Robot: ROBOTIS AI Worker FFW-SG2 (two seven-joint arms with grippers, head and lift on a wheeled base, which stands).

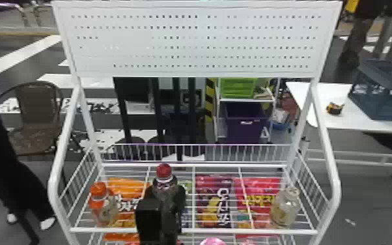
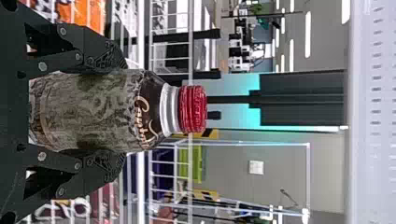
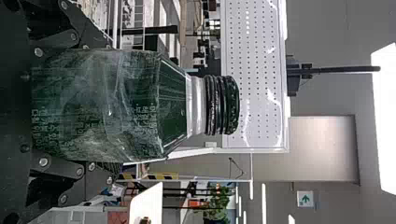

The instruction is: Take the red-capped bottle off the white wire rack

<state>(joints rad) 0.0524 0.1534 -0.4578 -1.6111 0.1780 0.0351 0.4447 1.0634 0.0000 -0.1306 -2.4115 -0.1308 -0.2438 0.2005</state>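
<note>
At your left, the white wire rack [image 1: 192,231] has a bent round tube along its side, and just inside stands an orange-capped bottle [image 1: 101,203] of clear plastic. Beside it, a glossy orange snack packet [image 1: 127,189] shows through the wires.

Next comes the red-capped bottle [image 1: 163,171], upright above the rack's front half, its ribbed cap over a pale neck ring and a dark label with looping script. Your left hand [image 1: 167,195] has it: the jaws are parted to the bottle's width, black fingers against opposite sides of the body. Its base is hidden, so you can't quite tell whether it touches the wires.

Right of it, crinkled purple [image 1: 211,202] and red packets [image 1: 259,198] show under the thin wires, and there is open room above them as far as the clear bottle [image 1: 285,207] near the right corner. Behind, the low wire fence [image 1: 198,153] crosses the back, with a gap up to the lower edge of the flat perforated panel [image 1: 192,39]. Mind the right side tube; a white worktop [image 1: 332,123] lies beyond it.

In the right wrist view, your right hand [image 3: 105,105] grips a dark-capped bottle [image 3: 177,105], its jaws spread around the wide, shiny green body.
</note>
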